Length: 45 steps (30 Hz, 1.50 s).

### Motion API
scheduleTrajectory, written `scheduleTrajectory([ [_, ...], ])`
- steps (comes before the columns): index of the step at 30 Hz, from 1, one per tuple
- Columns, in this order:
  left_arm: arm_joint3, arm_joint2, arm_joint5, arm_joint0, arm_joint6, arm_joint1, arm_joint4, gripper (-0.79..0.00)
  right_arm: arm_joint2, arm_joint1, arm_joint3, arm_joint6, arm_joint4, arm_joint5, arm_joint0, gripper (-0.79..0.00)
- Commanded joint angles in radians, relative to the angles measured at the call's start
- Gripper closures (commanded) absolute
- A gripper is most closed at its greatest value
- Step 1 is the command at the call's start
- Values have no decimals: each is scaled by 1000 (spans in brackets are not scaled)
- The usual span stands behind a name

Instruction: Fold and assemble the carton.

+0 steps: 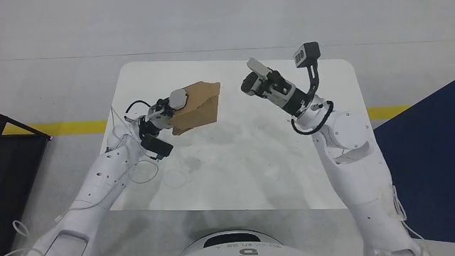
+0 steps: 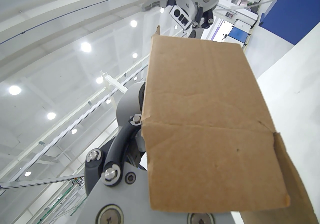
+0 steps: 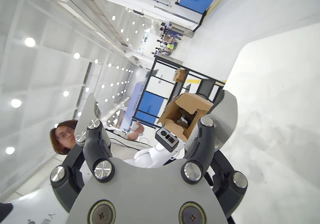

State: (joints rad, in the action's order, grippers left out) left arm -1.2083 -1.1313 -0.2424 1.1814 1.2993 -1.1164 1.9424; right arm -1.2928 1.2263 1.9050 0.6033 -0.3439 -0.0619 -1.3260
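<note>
The half-formed brown carton (image 1: 197,105) hangs above the tabletop (image 1: 284,178), on its left side, clamped at its near-left end by the left pincer (image 1: 173,112). The left wrist view shows one flat panel crossing that pincer, with a crease across it.

From there the carton's long axis runs towards the right pincer (image 1: 249,76), which hovers to its right with a bare gap between them. The right pincer is spread wide and holds nothing.

In the right wrist view the carton's open mouth, loose flaps (image 3: 175,126) included, sits framed between those fingers (image 3: 88,110). It faces them almost head-on, so the right arm is probably the one to close the flaps.
</note>
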Motion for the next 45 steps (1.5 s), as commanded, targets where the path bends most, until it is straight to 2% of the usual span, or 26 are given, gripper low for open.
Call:
scheduleTrajectory([
  [1, -9, -2, 3, 3, -1, 1, 16, 0, 3, 2, -9, 11, -72, -40, 1, -723],
  [3, -15, -3, 7, 3, -7, 2, 25, 0, 9, 2, -17, 18, -90, -52, 4, -686],
  [8, -21, -3, 26, -5, -4, 0, 17, 0, 36, 5, -16, 28, -120, -35, 1, -659],
  [12, -22, 8, 37, -16, -1, -4, 20, 0, 56, 8, -20, 30, -155, -23, 1, -690],
  [14, -21, 13, 42, -21, 2, -6, 24, 0, 61, 10, -26, 26, -175, -10, 2, -662],
  [21, -8, 29, 60, -40, 12, -14, 13, 0, 88, 19, -44, 21, -245, 51, 4, -680],
  [35, 28, 59, 82, -71, 32, -28, 0, 0, 146, 31, -100, 31, -310, 78, 20, -616],
  [38, 35, 63, 87, -74, 40, -31, -4, 0, 152, 32, -107, 30, -304, 71, 25, -539],
  [41, 43, 67, 90, -78, 47, -33, -10, 0, 153, 31, -110, 35, -289, 50, 30, -388],
  [45, 52, 70, 93, -82, 56, -35, -12, 0, 147, 23, -112, 75, -247, -27, 38, -329],
])
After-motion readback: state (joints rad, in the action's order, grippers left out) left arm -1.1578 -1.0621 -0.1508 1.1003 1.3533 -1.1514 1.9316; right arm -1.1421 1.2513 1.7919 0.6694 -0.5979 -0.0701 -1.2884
